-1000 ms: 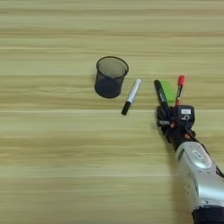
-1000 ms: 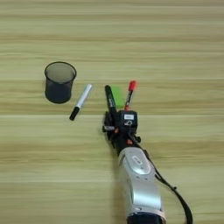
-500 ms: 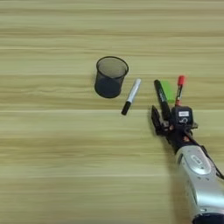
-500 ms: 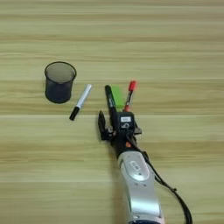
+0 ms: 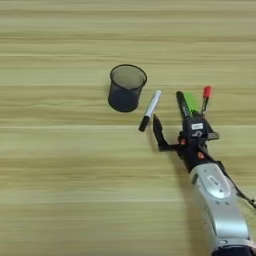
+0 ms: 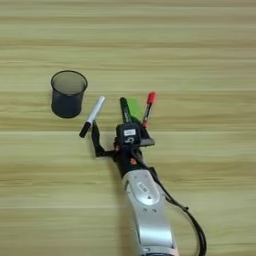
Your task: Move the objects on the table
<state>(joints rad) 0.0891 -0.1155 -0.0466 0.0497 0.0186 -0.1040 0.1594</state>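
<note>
On the light wooden table [image 5: 60, 190] my right gripper [image 5: 172, 124] stands open, its jaws spread wide. Its left finger [image 5: 158, 133] lies just right of the black cap of a white marker [image 5: 150, 110]. Its other side is at the near end of a long black marker [image 5: 182, 102]. A small green block [image 5: 191, 102] lies against that marker's right side. A red-capped marker [image 5: 205, 98] lies further right. Nothing is between the fingers. In the right eye view the gripper [image 6: 109, 128] sits below the white marker [image 6: 92, 116].
A black mesh pen cup [image 5: 126, 87] stands upright left of the white marker, with no marker showing above its rim. My silver forearm [image 5: 217, 205] runs in from the bottom right, and a black cable [image 6: 187, 220] trails beside it.
The gripper has opened: its left finger has swung out to the left toward the white marker's black cap. The markers, block and cup have not moved.
</note>
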